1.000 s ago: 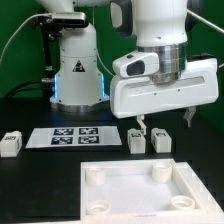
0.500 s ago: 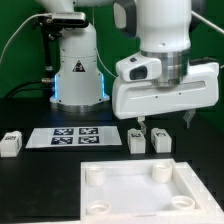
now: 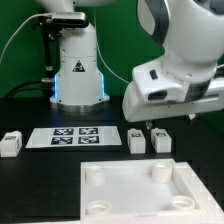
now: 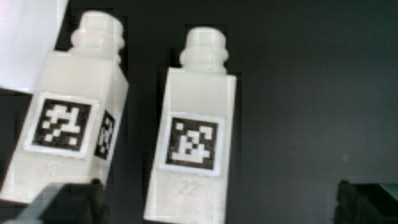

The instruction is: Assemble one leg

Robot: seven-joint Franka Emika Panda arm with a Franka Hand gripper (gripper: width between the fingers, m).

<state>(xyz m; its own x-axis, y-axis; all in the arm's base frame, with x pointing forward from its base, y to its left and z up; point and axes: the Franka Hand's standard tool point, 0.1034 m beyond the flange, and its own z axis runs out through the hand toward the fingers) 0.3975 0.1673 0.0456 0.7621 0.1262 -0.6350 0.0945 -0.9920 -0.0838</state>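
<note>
Two legs, small white blocks with black-and-white tags, lie side by side on the black table: one leg point(image 3: 137, 140) point(image 4: 71, 110) and another point(image 3: 160, 140) point(image 4: 199, 125). My gripper point(image 3: 168, 121) point(image 4: 217, 206) hangs open and empty just above them. In the wrist view the second leg's end lies between the dark fingertips point(image 4: 59, 205), closer to one of them, and the first leg lies outside the gap. A third leg point(image 3: 10, 143) lies at the exterior view's far left.
The marker board point(image 3: 75, 136) lies flat beside the two legs. A large white square panel point(image 3: 150, 190) with round corner sockets fills the front. The robot base point(image 3: 78, 70) stands behind.
The hand has tilted and swung toward the exterior view's right. The gripper stays open above the two legs. The legs have not moved.
</note>
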